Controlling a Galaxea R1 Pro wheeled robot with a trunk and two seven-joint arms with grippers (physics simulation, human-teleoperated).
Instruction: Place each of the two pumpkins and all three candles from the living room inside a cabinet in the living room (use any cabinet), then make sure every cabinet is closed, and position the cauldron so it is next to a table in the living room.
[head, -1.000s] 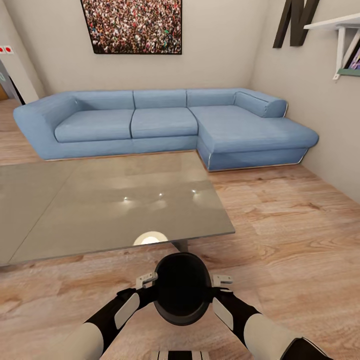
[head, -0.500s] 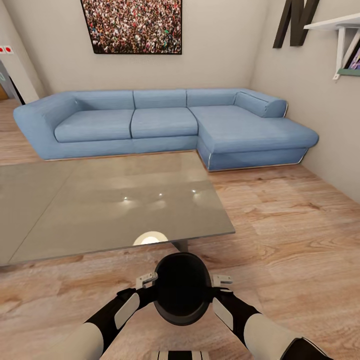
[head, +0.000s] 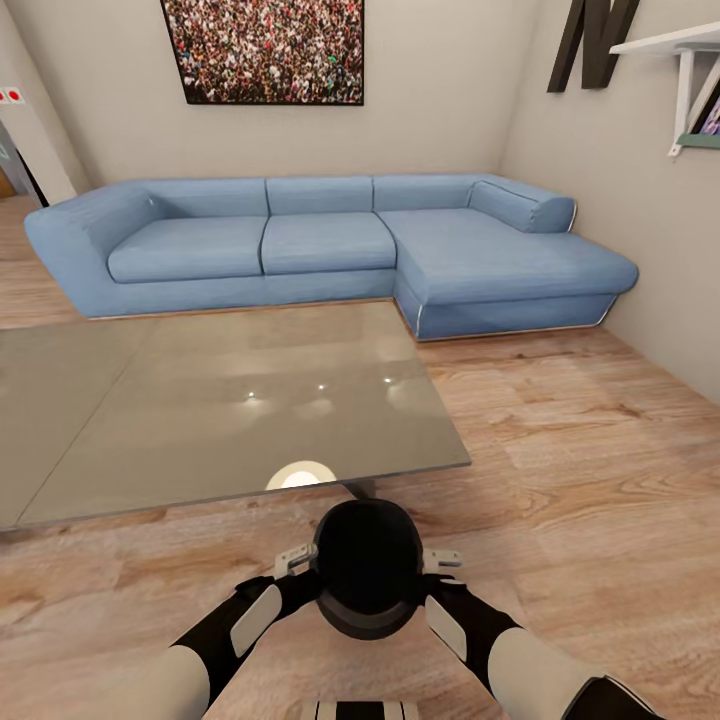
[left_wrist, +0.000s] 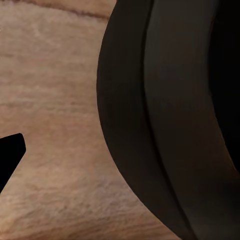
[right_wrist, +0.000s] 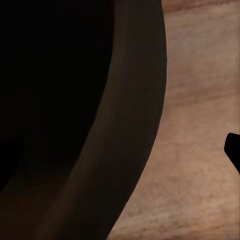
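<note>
- The cauldron (head: 367, 580) sits lowest in the head view, a black round-bellied pot with its wide dark mouth facing up toward the camera, loose between the two arms with the wooden floor (head: 590, 470) under it.
- The left gripper (head: 293, 562) is at the cauldron's left side and the right gripper (head: 443, 562) at its right side; pale finger parts show at each flank of the pot.
- Both grippers stand open around the pot's rim, though the pot's body hides some of the tips; the pot is let go, not pinched by either one.
- In the left wrist view the cauldron's dark curved wall (left_wrist: 165, 125) looms close, with floor planks beside it and one black fingertip (left_wrist: 10, 152) at the edge.
- In the right wrist view the pot's rim and black inside (right_wrist: 100, 115) show equally close, with a dark fingertip (right_wrist: 234, 150) at the frame's edge over the floor.
- Just beyond the cauldron lies the near edge of the table (head: 200, 400), its glossy grey surface reflecting small lights and a bright round spot at the front edge.
- The cauldron is near that edge, off the surface.
- Past the table stands a blue corner sofa (head: 330, 245) against the wall.
- Above the sofa hangs a framed crowd picture (head: 265, 50).
- On the right wall are a large dark letter N and a white shelf (head: 680, 60).
</note>
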